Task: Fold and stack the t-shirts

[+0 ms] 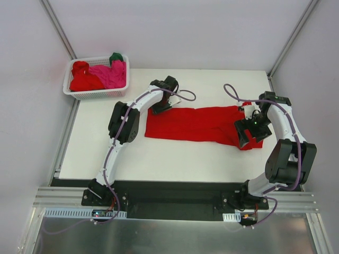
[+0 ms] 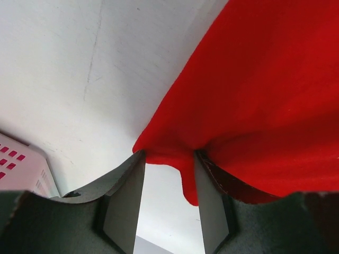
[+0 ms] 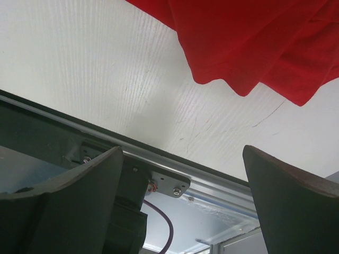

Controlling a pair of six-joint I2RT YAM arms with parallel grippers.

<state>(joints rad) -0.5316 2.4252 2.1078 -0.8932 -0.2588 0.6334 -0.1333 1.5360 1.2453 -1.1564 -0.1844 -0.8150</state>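
Observation:
A bright red t-shirt (image 1: 196,124) lies spread lengthwise across the middle of the table. My left gripper (image 1: 161,108) is down at its far left corner. In the left wrist view the shirt (image 2: 254,95) fills the right side. Its corner hangs between the tips of the left gripper (image 2: 169,156), whose jaws stand partly apart with white table showing between them. My right gripper (image 1: 246,138) hovers over the shirt's right end. In the right wrist view it (image 3: 183,151) is wide open and holds nothing, with the shirt's hem (image 3: 238,37) above it.
A white lattice basket (image 1: 95,95) at the far left corner holds a red shirt (image 1: 85,79), a magenta shirt (image 1: 111,75) and a dark green one (image 1: 116,56). Its wall (image 2: 21,169) shows beside my left gripper. The table's near edge rail (image 3: 159,159) runs well to the near side of the right gripper.

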